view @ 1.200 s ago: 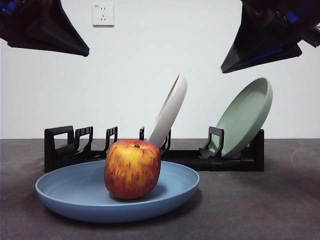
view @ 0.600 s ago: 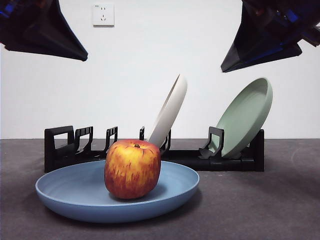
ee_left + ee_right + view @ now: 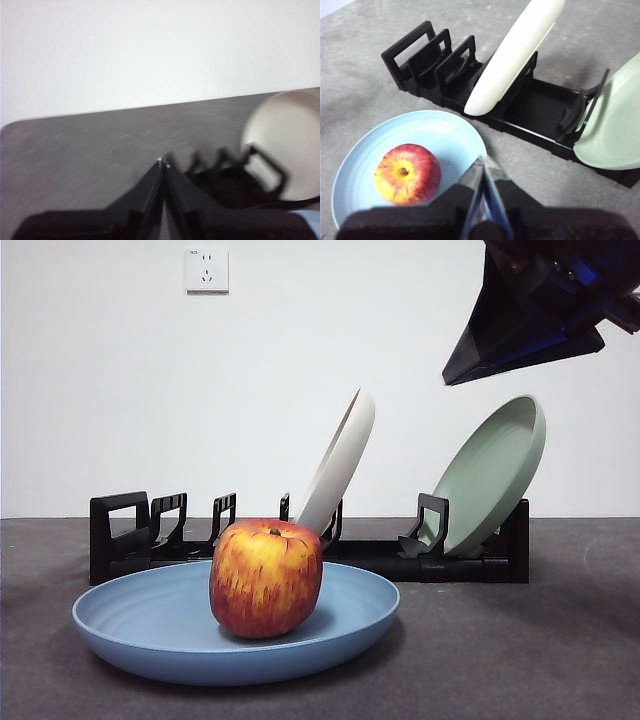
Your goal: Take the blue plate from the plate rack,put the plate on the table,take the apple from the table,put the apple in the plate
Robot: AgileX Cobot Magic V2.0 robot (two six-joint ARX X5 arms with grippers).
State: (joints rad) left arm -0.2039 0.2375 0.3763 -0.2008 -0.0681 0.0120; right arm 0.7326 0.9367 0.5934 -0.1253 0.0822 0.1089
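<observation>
Table (image 3: 560,660) first: dark grey, carries everything. Plate rack (image 3: 470,562) sits at the back w/ a cream plate (image 3: 340,465) and a sage-green plate (image 3: 495,475) leaning in its slots. Blue plate (image 3: 150,625) lies flat on the table just in front of the rack, beneath and slightly ahead of the right gripper's (image 3: 483,165) tips in the right wrist view. Apple (image 3: 265,578) rests upright inside the blue plate, near its middle, stem dimple up, clear of both tools.

Judging by this, plate and apple steps look done; step in hand is prob. retreat to rest. To do it well: lift straight up and back, keep tips away from the cream plate's lower rim, which hangs close beyond the right tool, and don't brush the blue plate rim, since a nudge could roll the apple.

Right gripper: jaws pressed together to a point, holding nothing, hovering high above the plate. In the front view it's the dark shape at the top corner above the sage-green plate. Left gripper (image 3: 163,162): jaws also pressed together, empty, raised over bare table w/ the rack's end prongs and cream plate just beyond its tips.

Vs half a sec ago: the dark arm tip at the opposite top corner of the front view is gone, so the left arm has pulled out of that view. Right arm's shape unchanged. Plate, apple, rack as before.
</observation>
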